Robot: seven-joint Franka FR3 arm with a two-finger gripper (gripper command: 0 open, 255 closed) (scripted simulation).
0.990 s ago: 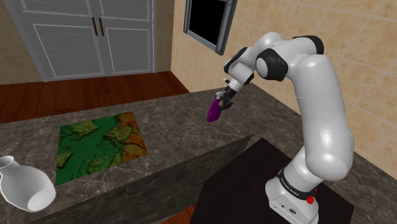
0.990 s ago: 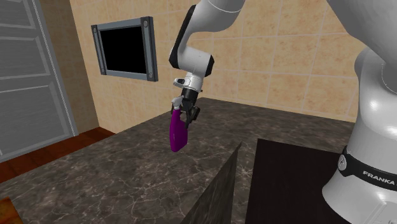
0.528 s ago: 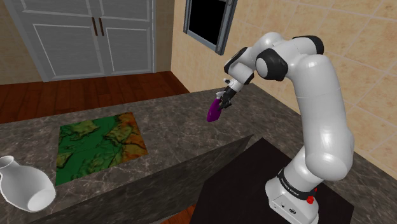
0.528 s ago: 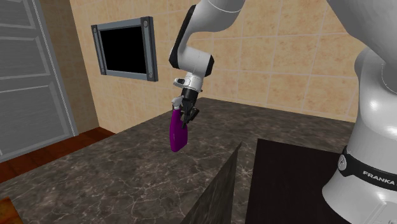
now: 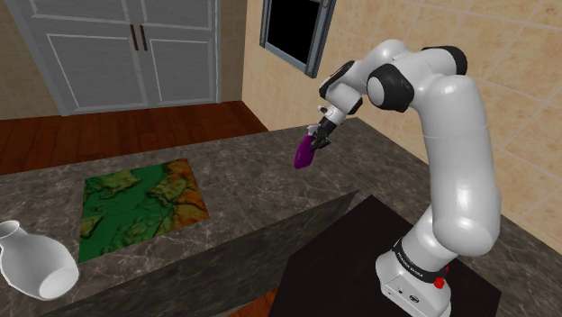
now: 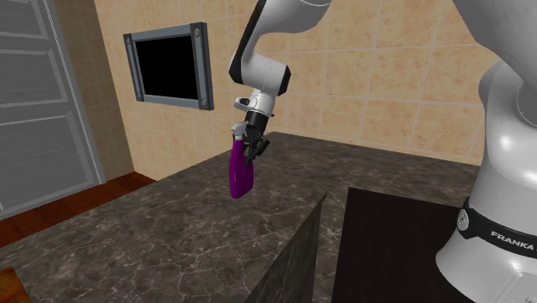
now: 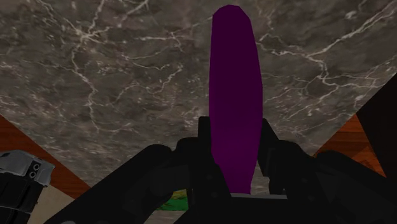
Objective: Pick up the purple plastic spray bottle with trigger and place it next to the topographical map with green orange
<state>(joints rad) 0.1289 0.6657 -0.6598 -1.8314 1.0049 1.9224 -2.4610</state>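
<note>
Shoulder view: we see the white arm (image 5: 450,135) reaching from its stand (image 5: 396,261) up and toward this view's left, over a dark marbled countertop (image 5: 252,194). The gripper (image 5: 315,140) points downward and clasps the upper end of the purple spray bottle (image 5: 303,155). The bottle hangs just below the gripper, tilted, its body clear of the countertop. The topographical map (image 5: 140,205), green with orange patches, lies flat on the countertop well apart from the bottle, toward this view's left. A white vase (image 5: 36,261) sits at the lower left corner, nearer this view than the map.

Second exterior view: we see the bottle (image 6: 238,172) suspended nearly upright below the gripper (image 6: 250,148), narrow end up between the black fingers, broad end down. A gap shows between the bottle's base and the countertop (image 6: 172,232). Behind them stand a tiled wall (image 6: 387,86) and a framed black panel (image 6: 169,67).

Wrist view: we see the bottle (image 7: 235,95) running straight out from the gripper (image 7: 235,159) along its axis. The two fingers (image 7: 205,143) press on either side of the bottle's near end, so the grasp is closed on it. The marbled countertop (image 7: 95,83) lies behind the bottle.
</note>
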